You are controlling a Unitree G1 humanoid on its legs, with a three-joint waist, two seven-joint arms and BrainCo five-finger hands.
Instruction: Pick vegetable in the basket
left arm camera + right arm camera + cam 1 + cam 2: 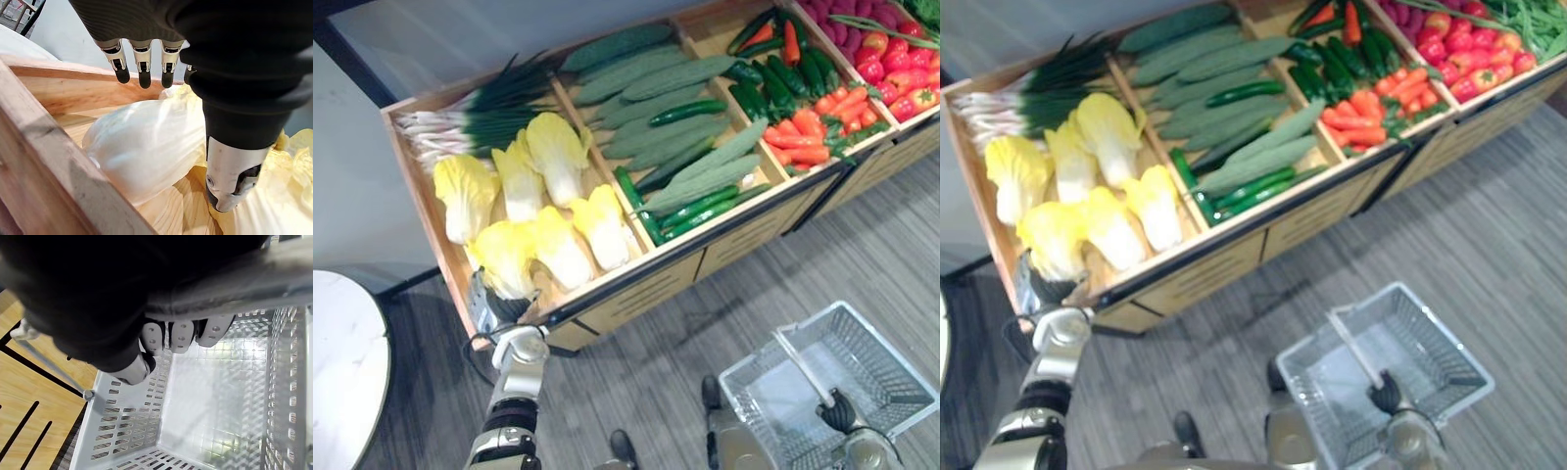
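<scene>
Several yellow napa cabbages [543,201] lie in the left compartment of a wooden display crate [636,276]. My left hand [497,309] is at the crate's front left corner, over the nearest cabbage [146,147]. Its fingers [142,66] are straight above the pale stalk and the thumb [230,171] stands on the other side, apart from them; the hand is open. Down at the right, my right hand [839,411] is curled round the handle [274,279] of a grey plastic basket [881,367]. The basket holds nothing.
Green onions [480,113] lie behind the cabbages. Cucumbers [666,108] fill the middle compartment, with carrots [808,132] and red peppers [896,69] further right. A white round table [342,362] stands at the left. Grey plank floor runs in front of the crate.
</scene>
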